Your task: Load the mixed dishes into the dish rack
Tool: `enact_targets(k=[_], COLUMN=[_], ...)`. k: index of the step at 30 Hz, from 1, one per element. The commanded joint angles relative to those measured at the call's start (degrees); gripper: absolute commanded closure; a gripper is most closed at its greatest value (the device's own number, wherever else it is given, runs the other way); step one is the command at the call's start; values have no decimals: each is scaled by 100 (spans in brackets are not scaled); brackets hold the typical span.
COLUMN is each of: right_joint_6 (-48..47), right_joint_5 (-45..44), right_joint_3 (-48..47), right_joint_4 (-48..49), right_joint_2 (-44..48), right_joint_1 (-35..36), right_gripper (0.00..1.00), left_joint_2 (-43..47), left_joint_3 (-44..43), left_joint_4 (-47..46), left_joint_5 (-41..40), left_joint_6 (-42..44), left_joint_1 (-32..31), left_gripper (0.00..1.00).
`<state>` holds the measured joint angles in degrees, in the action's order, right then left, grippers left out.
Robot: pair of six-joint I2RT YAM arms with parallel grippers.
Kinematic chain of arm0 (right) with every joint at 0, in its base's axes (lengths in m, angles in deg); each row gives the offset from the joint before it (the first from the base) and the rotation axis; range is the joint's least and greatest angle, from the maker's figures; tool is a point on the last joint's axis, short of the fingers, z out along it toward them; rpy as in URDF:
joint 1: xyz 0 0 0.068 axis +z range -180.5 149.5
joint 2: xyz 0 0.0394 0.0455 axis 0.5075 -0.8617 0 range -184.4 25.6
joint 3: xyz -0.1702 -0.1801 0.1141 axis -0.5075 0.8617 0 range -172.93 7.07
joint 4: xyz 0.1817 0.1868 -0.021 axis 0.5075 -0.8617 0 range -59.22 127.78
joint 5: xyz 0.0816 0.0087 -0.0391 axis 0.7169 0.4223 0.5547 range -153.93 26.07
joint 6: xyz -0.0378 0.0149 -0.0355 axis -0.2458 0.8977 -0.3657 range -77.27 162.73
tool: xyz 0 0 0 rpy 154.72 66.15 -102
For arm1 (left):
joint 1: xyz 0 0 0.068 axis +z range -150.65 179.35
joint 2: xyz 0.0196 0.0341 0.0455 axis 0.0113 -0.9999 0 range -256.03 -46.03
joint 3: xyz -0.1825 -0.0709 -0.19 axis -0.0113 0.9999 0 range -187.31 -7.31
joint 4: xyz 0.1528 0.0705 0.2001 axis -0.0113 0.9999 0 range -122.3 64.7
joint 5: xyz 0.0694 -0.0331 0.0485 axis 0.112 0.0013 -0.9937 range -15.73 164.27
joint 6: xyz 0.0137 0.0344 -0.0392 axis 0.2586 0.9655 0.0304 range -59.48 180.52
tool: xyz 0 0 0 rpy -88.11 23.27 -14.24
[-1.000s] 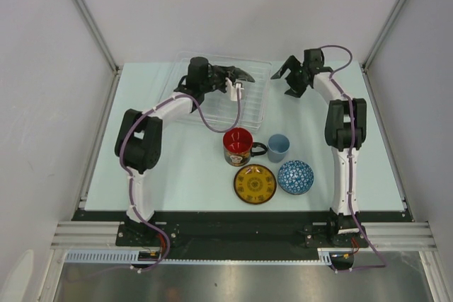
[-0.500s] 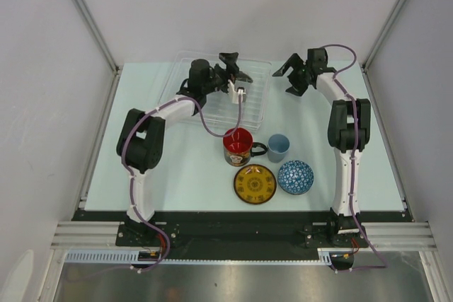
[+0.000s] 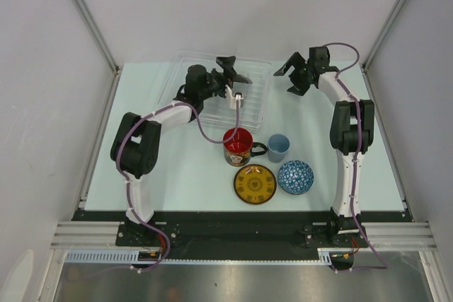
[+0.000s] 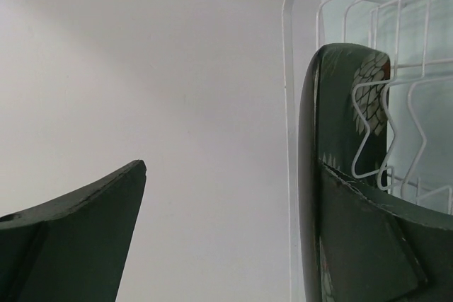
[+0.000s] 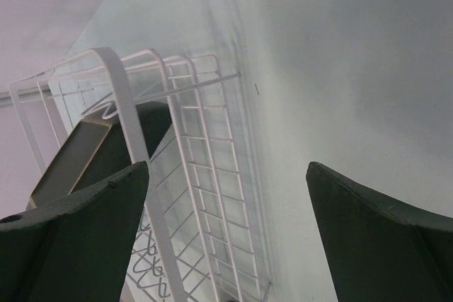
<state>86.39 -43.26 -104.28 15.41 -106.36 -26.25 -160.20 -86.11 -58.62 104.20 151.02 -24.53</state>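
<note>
At the far left of the pale table, the left arm reaches over the clear dish rack, its left gripper spread wide. In the left wrist view, the black square floral plate stands on edge among the rack's white wire slots. It sits just beside the right-hand finger, and the other finger is well apart from it. Whether that near finger touches the plate cannot be told.

Toward the middle of the table, in front of the rack, the red mug with black handle stands upright, its handle pointing to the small light-blue cup just beside it. Nearer the arm bases, the yellow patterned round saucer lies flat, with the blue-white patterned bowl just to its right. All four rest on the table, outside the rack.

On the right, the right gripper hangs above the table beside the rack's right end, its fingers wide apart with nothing between them. Its wrist camera looks across at the wire slots and the plate inside.
</note>
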Motion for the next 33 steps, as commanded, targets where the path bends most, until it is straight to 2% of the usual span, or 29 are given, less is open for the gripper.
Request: enact_targets(k=[1, 4, 5, 7, 8, 11, 25, 33], right_joint_6=[-59, -50, -50, -42, -33, 2, -7, 11], right_joint_5=[-45, -63, -71, -71, -63, -36, -10, -1], right_joint_3=[-1, 8, 8, 8, 8, 8, 34, 113], right_joint_4=[13, 5, -4, 5, 5, 40, 84, 128], right_joint_2=[487, 514, 522, 522, 514, 505, 487, 513], right_joint_1=[-12, -21, -30, -56, -82, -109, -109, -91], right_gripper=[0, 0, 0, 0, 0, 0, 0, 0], left_joint_2=[712, 659, 598, 519, 449, 343, 316, 343], left_joint_3=[14, -178, -257, -433, -477, -636, -724, -698], left_joint_4=[-470, -23, 109, 321, 347, 409, 58, -39], left_joint_5=[13, -93, -110, -145, -154, -181, 47, 48], left_joint_6=[91, 143, 161, 152, 161, 161, -15, -173], left_joint_1=[-12, -11, -12, -12, -20, -20, -143, -354], left_gripper=[1, 16, 31, 47, 62, 76, 95, 100])
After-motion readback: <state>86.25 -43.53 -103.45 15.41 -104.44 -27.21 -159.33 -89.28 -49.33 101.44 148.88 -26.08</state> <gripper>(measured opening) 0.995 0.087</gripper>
